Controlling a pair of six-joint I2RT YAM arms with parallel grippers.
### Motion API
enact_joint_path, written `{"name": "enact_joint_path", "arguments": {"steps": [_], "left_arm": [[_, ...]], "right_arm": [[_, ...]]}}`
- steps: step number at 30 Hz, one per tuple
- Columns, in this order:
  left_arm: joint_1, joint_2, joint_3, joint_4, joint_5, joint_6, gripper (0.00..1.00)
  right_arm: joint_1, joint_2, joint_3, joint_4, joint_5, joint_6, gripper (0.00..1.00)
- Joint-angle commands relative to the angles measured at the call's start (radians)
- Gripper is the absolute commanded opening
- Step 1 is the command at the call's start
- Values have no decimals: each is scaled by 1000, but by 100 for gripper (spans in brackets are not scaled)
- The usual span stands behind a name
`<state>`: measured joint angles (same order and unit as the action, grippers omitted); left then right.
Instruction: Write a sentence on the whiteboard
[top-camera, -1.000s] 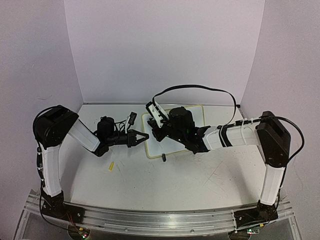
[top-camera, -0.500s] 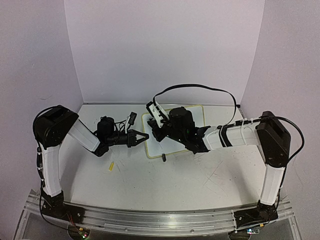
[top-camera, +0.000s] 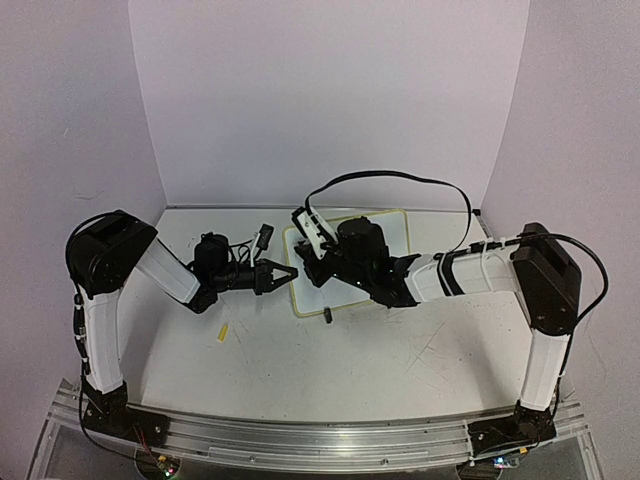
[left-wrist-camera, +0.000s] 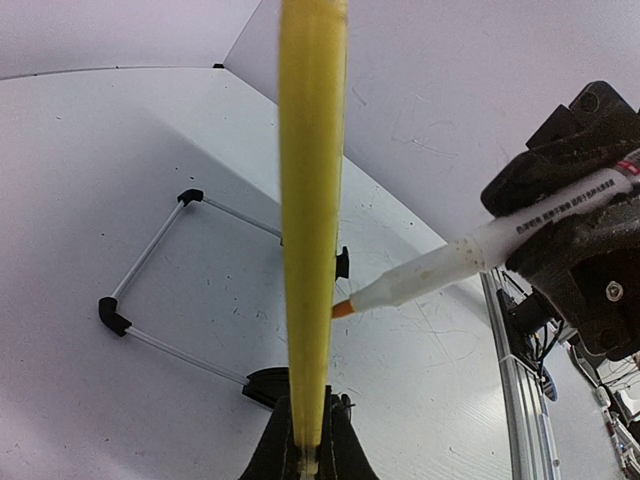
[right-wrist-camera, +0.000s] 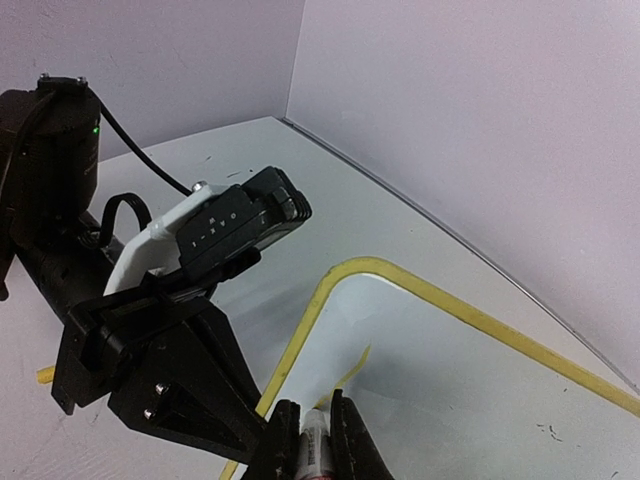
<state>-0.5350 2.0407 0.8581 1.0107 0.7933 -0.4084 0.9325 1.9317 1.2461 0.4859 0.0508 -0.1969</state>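
Observation:
The whiteboard (top-camera: 392, 232), white with a pale yellow rim, sits at the table's middle back, with one black clip foot (top-camera: 328, 316) at its near edge. My left gripper (top-camera: 289, 272) is shut on the board's left rim, which shows edge-on as a yellow strip (left-wrist-camera: 312, 220) between its jaws (left-wrist-camera: 310, 445). My right gripper (top-camera: 316, 266) is shut on a white marker (left-wrist-camera: 480, 250) whose orange tip (left-wrist-camera: 342, 309) is right at the board beside that rim. In the right wrist view, the jaws (right-wrist-camera: 318, 440) hold the marker (right-wrist-camera: 315, 458) over the board's corner (right-wrist-camera: 430, 360). A short yellow line (right-wrist-camera: 356, 366) shows on the board.
A small yellow piece (top-camera: 222, 333) lies on the table left of the board. A thin wire frame with black corners (left-wrist-camera: 112, 315) lies beyond the rim. White walls enclose the back and sides. A metal rail (top-camera: 320, 440) runs along the near edge.

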Motion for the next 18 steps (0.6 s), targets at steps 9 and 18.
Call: {"name": "enact_joint_path", "arguments": {"steps": [9,18], "left_arm": [[5,-24,2,-73,-30,34,0],[6,-25,-1,-73,-29,36,0]], "right_arm": [[2,22,79,26,66,-12,0],[-9,36,112,31,120,-7,0]]}}
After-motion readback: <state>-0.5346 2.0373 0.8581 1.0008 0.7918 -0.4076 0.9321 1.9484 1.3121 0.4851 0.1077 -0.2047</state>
